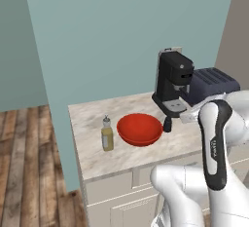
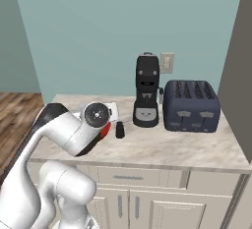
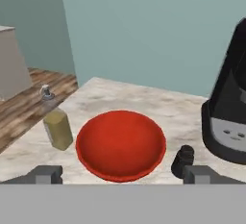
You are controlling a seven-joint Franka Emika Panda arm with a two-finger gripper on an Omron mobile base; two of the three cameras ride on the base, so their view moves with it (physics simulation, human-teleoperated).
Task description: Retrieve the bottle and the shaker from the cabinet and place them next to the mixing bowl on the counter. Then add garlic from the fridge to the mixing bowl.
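Seen from the hand [image 3: 122,175], whose two dark fingertips [image 3: 48,174] are spread wide with nothing held between them, the small bottle of yellowish-olive liquid with a pale grey cap [image 3: 57,124] is found ahead and to its left, upright on the beige marbled stone bench [image 3: 178,115]. Directly ahead, between the fingertips, the round, shallow, bright red mixing bowl [image 3: 121,143] is seen, apparently empty. Just beside the right fingertip the small black cylindrical shaker [image 3: 182,159] is set, near the bowl's rim, with the big black coffee machine [image 3: 229,117] further right.

Glossy white arm [image 1: 194,192], dark joints
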